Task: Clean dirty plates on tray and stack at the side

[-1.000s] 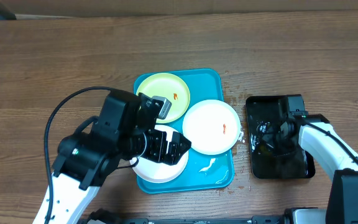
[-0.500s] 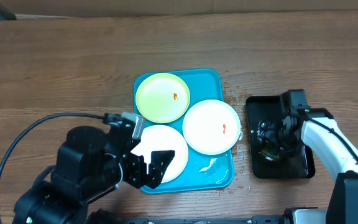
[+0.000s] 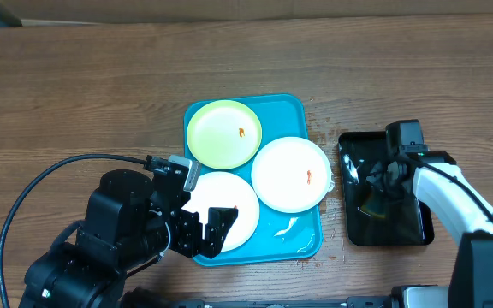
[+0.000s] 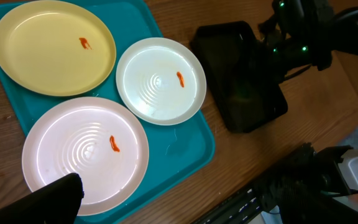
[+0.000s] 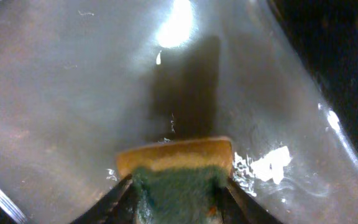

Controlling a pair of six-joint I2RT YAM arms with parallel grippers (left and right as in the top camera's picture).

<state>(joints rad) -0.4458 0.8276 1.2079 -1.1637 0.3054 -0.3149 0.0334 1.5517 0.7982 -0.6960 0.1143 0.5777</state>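
My right gripper (image 5: 176, 198) closes on a sponge (image 5: 174, 160) in the black tray (image 5: 55, 93); my left gripper (image 3: 210, 232) gapes wide above 1 white plate (image 3: 240, 214).

Black left arm (image 3: 118, 239), looped black cable (image 3: 101, 156); right arm (image 3: 448, 193) white, black wrist (image 3: 403, 137).

A sponge (image 5: 176, 163), tan on top with a green scouring face below, lies at the right gripper's still-open fingers. Behind the sponge spreads a wet, glossy dark tray (image 5: 55, 93). A shadow rises directly above the sponge, with bright glints beside it.
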